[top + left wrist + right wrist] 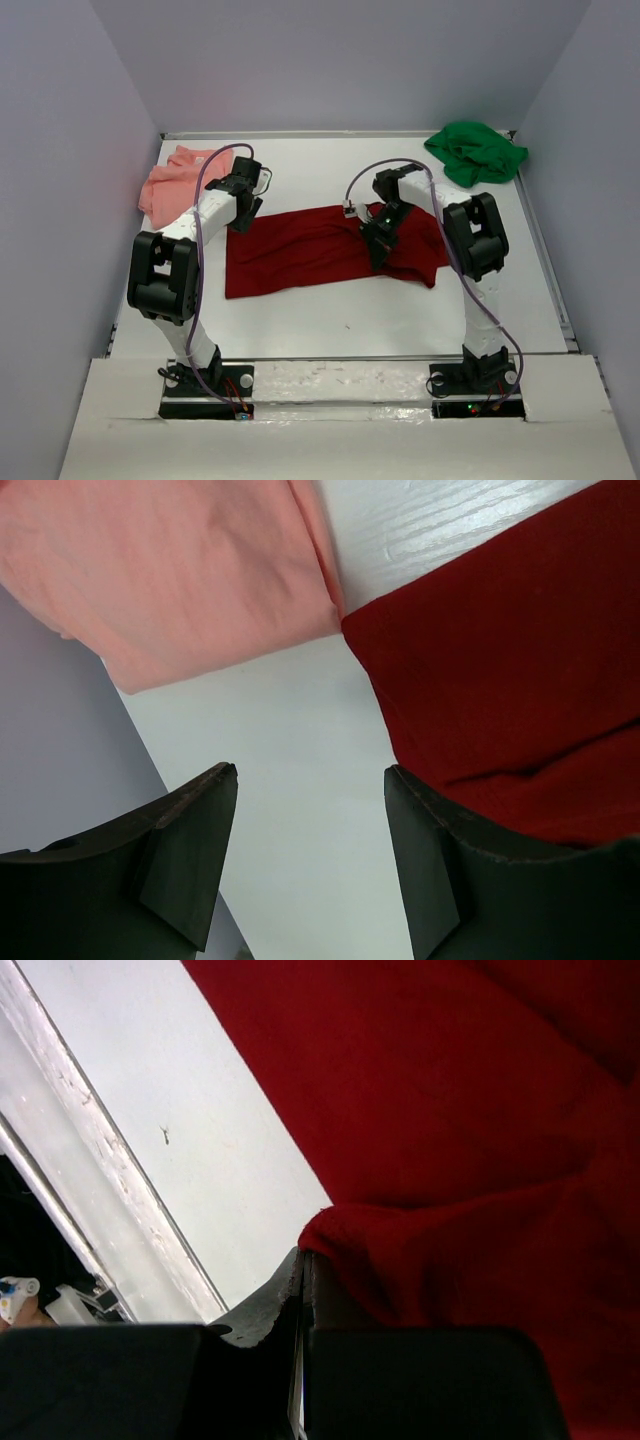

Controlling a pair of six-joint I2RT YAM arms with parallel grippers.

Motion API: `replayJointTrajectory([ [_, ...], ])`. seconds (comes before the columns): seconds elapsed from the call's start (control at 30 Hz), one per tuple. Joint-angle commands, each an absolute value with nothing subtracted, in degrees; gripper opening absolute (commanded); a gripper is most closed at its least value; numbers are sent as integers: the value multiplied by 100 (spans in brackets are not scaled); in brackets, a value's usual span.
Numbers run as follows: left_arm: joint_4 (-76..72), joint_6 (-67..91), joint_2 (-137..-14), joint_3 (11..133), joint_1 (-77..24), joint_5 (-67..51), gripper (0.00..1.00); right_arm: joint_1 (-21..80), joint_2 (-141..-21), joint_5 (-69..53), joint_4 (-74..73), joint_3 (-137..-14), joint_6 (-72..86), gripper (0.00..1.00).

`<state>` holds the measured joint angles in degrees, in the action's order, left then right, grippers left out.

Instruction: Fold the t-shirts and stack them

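The dark red t-shirt (300, 255) lies spread across the middle of the table; it fills the right of the left wrist view (520, 660) and most of the right wrist view (450, 1110). My right gripper (378, 250) is over its right half, shut (303, 1255), with a fold of the red cloth's edge pinched at the fingertips and draped over one finger. My left gripper (242, 216) hangs open (310, 780) over bare table by the shirt's back left corner, holding nothing. The salmon pink t-shirt (172, 185) (170, 570) lies bunched at the back left. The bright green t-shirt (472, 152) is crumpled at the back right.
Grey walls enclose the white table (330, 310) on the left, back and right. The pink shirt lies against the left wall (50, 730). A raised white strip (90, 1190) borders the table's near edge, in front of both arm bases.
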<state>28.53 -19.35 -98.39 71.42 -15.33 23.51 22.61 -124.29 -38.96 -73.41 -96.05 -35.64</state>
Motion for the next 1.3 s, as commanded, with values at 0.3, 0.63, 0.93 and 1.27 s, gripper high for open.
replayJointTrajectory([
  [0.3,2892,-1951,-9633,7242,-1564,2268,72,2522,-12472,-3806,-7488,-10072,-3480,72],
  [0.63,2979,-1925,-9624,7356,-1696,1988,72,2453,-11743,-3507,-7664,-10511,-3332,78],
  [0.93,3506,-1942,-9352,7734,-1696,-199,64,1873,-10646,-1357,-5997,-10611,-2437,84],
  [1.27,3665,-2487,-9361,6989,-1705,-494,34,1047,-10161,-730,-5467,-9547,-1881,83],
])
